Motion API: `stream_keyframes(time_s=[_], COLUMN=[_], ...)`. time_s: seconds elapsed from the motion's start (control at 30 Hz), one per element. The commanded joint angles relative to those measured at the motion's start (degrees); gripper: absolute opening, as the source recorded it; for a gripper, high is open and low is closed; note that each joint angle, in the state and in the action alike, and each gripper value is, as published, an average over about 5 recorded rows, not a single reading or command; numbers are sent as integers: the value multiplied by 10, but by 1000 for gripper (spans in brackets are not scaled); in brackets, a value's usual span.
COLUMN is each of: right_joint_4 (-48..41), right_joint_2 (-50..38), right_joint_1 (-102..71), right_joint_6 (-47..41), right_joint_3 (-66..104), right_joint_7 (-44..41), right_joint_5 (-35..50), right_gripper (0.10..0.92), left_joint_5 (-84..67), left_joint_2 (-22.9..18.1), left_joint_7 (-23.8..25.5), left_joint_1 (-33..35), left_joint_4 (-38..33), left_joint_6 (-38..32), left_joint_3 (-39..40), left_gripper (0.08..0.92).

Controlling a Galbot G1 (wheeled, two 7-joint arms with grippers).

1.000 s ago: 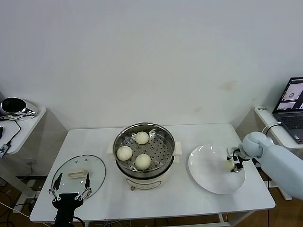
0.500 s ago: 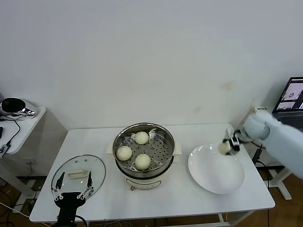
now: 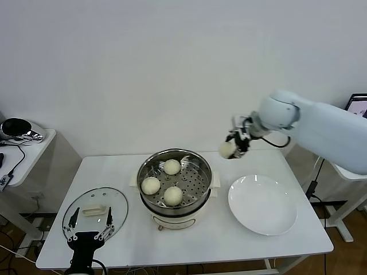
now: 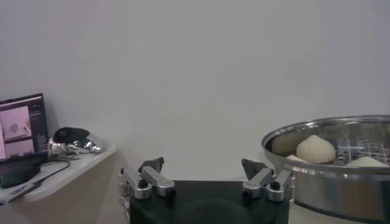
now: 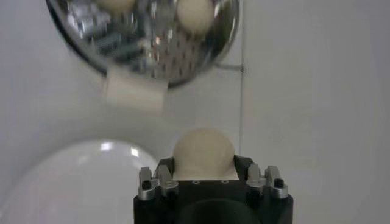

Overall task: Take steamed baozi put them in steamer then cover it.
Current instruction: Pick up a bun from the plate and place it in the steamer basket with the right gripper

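Note:
My right gripper (image 3: 234, 146) is shut on a cream-white baozi (image 3: 227, 149), held in the air just right of the steamer (image 3: 175, 187) and above the table's back edge. In the right wrist view the same baozi (image 5: 204, 154) sits between the fingers, with the steamer (image 5: 152, 36) below and ahead. Three baozi (image 3: 172, 167) (image 3: 151, 185) (image 3: 173, 195) lie on the perforated tray inside the steel pot. The glass cover (image 3: 94, 211) lies flat at the table's front left. My left gripper (image 3: 87, 226) hovers open over the cover's near edge; its own view shows the fingers (image 4: 152, 165) spread with nothing between them.
A flat white plate (image 3: 262, 204) lies bare to the right of the steamer. A side table with a shiny object (image 3: 18, 129) stands at the far left. A laptop (image 3: 358, 103) shows at the right edge, behind my right arm.
My right gripper lifted the baozi off the white plate and carried it up and left, from the plate's right side to just right of the steamer. The left arm stayed put.

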Motion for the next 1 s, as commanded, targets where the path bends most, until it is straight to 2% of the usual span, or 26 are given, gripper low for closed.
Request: stream_keyframes(time_s=[0.03, 0.4, 0.63, 1.0], right_joint_4=[9, -81, -132, -142], right_joint_2=[138, 220, 222, 216], right_joint_1=[64, -42, -74, -105], right_joint_6=[-78, -75, -63, -51], right_joint_3=[-77, -79, -74, -64], right_joint_7=[50, 51, 36, 33], right_joint_5=[138, 69, 23, 7], right_gripper=[611, 611, 611, 616], left_joint_5=[-1, -8, -8, -8], left_joint_2=[1, 1, 0, -1], left_joint_7=[0, 0, 0, 0], left_joint_1=[-1, 4, 3, -1], left_joint_4=[1, -6, -5, -1], left_joint_6=[0, 0, 0, 0], left_joint_3=[-3, -13, -13, -11], left_gripper=[823, 823, 823, 823])
